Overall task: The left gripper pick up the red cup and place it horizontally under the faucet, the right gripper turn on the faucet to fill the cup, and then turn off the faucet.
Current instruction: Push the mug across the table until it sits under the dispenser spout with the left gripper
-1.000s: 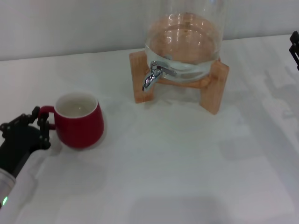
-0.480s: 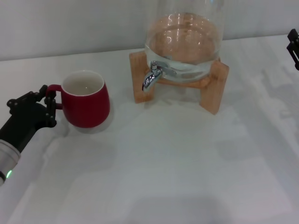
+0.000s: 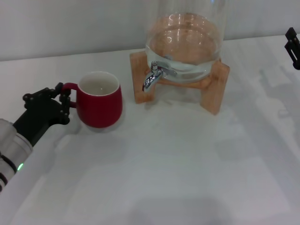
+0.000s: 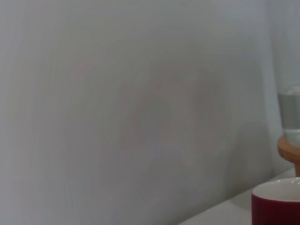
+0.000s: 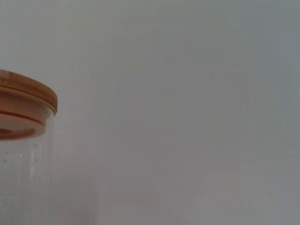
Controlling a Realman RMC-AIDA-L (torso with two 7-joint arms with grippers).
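The red cup [image 3: 100,104] stands upright with its white inside showing, left of the jar. Its loop handle points left into my left gripper [image 3: 64,104], whose black fingers are shut on the handle. A corner of the cup also shows in the left wrist view [image 4: 276,206]. The chrome faucet [image 3: 153,76] hangs from the front of the clear glass jar [image 3: 185,40], its spout pointing down, to the right of the cup and farther back. Only a black tip of my right gripper [image 3: 293,47] shows at the far right edge, well away from the faucet.
The jar rests on a wooden stand [image 3: 214,84] on the white table [image 3: 178,168]. A grey wall runs behind the table. The jar's wooden lid [image 5: 28,96] shows in the right wrist view.
My left gripper has carried the red cup to the right and a little farther back, toward the faucet. The right gripper has barely moved.
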